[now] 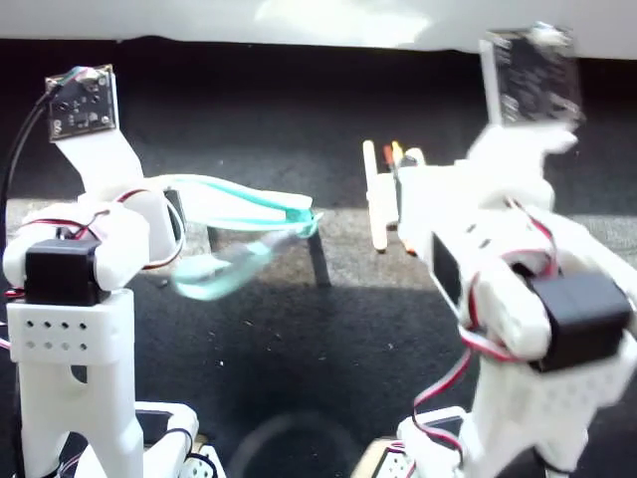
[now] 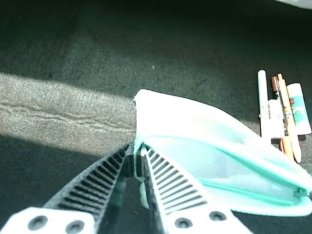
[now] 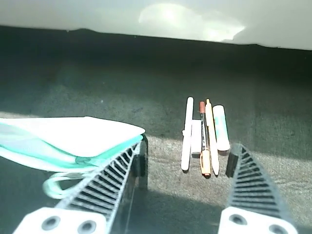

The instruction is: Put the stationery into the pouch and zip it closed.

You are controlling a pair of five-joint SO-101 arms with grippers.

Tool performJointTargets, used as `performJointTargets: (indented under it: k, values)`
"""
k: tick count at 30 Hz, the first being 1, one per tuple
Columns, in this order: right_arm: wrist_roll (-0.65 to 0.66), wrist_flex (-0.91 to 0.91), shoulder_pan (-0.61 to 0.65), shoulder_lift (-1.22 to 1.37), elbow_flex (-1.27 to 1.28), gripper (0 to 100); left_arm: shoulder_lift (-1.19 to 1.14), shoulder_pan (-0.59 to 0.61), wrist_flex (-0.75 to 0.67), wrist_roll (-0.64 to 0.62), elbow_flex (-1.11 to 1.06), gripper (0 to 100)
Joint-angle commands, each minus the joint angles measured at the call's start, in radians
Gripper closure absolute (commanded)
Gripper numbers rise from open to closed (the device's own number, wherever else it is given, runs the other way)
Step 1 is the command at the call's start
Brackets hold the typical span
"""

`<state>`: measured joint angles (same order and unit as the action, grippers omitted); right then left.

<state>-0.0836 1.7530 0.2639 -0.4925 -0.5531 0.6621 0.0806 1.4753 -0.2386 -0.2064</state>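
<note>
High view: the left arm holds the pouch (image 1: 239, 214) up over the dark mat (image 1: 299, 368), and the right arm partly hides the pens (image 1: 381, 204). Left wrist view: the left gripper (image 2: 136, 149) is clenched on the pouch's edge (pens lie apart, beyond it). Right wrist view: the right gripper (image 3: 189, 146) is spread wide, with the pens seen between its fingers and the pouch beside one finger

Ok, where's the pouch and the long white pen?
pouch (image 2: 204, 141): left wrist view, on its mesh side.
long white pen (image 3: 186, 132): right wrist view, middle of its barrel.
</note>
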Motion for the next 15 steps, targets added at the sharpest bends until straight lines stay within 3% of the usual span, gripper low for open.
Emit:
performJointTargets:
  k: [1, 7, 11, 15]
  values:
    - [-0.012, 0.001, -0.070, 0.018, 0.074, 73.5, 0.005, 0.019, -0.037, 0.034, -0.004, 99]
    - [0.097, -0.150, -0.114, 0.308, 0.355, 77.9, 0.005, 0.033, -0.040, 0.104, -0.025, 99]
    - [0.112, -0.363, -0.113, 0.553, 0.349, 92.2, 0.005, 0.031, -0.041, 0.103, -0.081, 99]
    - [0.110, -0.435, -0.082, 0.802, 0.194, 89.7, 0.005, 0.033, -0.041, 0.101, -0.094, 99]
